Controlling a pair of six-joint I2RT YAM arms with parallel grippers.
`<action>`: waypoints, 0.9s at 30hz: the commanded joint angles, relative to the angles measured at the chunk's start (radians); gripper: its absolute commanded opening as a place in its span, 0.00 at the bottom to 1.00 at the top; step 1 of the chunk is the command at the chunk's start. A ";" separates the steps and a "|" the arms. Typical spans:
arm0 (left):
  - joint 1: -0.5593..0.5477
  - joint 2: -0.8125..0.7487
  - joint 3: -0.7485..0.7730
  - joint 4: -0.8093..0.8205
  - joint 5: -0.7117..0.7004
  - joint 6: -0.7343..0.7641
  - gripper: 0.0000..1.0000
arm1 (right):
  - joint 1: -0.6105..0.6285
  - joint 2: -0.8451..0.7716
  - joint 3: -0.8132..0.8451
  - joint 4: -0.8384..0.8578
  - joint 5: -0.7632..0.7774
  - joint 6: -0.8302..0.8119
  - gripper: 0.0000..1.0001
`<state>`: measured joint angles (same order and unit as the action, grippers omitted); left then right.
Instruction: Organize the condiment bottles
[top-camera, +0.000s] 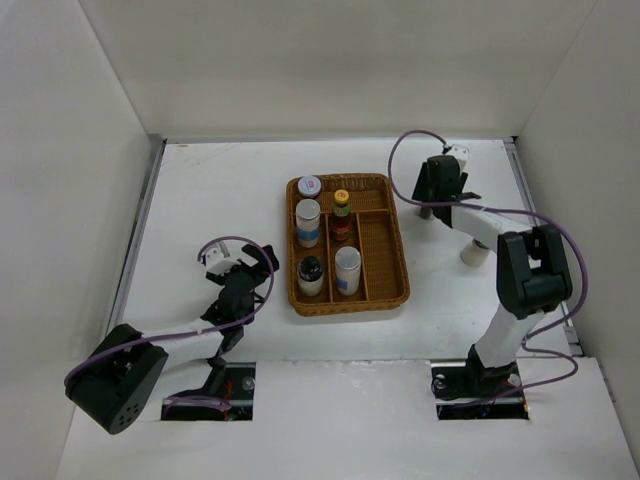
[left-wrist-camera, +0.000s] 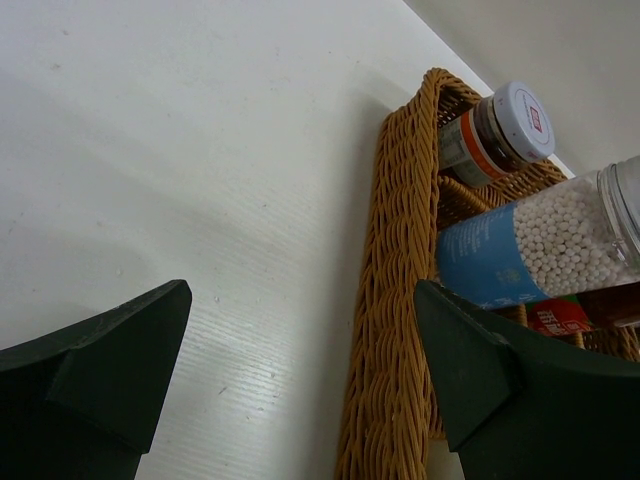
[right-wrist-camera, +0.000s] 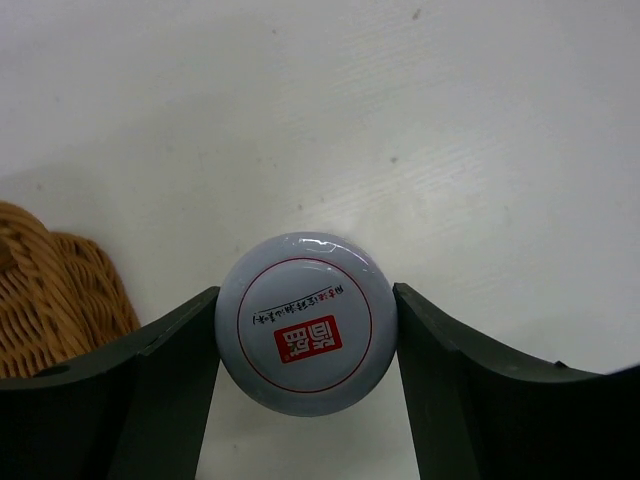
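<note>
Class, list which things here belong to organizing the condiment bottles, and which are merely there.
Belong: white-lidded jar outside tray; white-lidded jar in tray; blue-labelled shaker; sauce bottle; black-capped bottle; white shaker; wicker tray.
Merely there: purple cables.

Two white-lidded jars (top-camera: 310, 185) (right-wrist-camera: 305, 325), two white shakers (top-camera: 308, 222) (top-camera: 347, 270), one dark bottle (top-camera: 311, 271), one sauce bottle (top-camera: 342, 215), one wicker tray (top-camera: 382, 255).

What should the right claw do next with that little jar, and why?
Probably lift it straight up. The right gripper seems to press its fingers on both sides of the white-lidded jar, which stands on the table, outside the tray where the other bottles sit.
</note>
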<state>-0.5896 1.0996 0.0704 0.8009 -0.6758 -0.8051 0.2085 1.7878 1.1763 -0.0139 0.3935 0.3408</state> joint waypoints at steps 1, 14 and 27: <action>0.007 -0.004 0.031 0.057 0.005 -0.011 0.96 | 0.054 -0.207 -0.064 0.100 0.094 -0.023 0.48; 0.004 -0.015 0.029 0.057 0.010 -0.013 0.96 | 0.395 -0.377 -0.167 0.152 0.022 0.026 0.51; 0.004 -0.021 0.028 0.057 0.010 -0.013 0.96 | 0.406 -0.203 -0.188 0.209 0.067 0.033 0.58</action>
<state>-0.5896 1.0821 0.0704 0.8158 -0.6693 -0.8082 0.6132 1.6009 0.9665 0.0380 0.4088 0.3637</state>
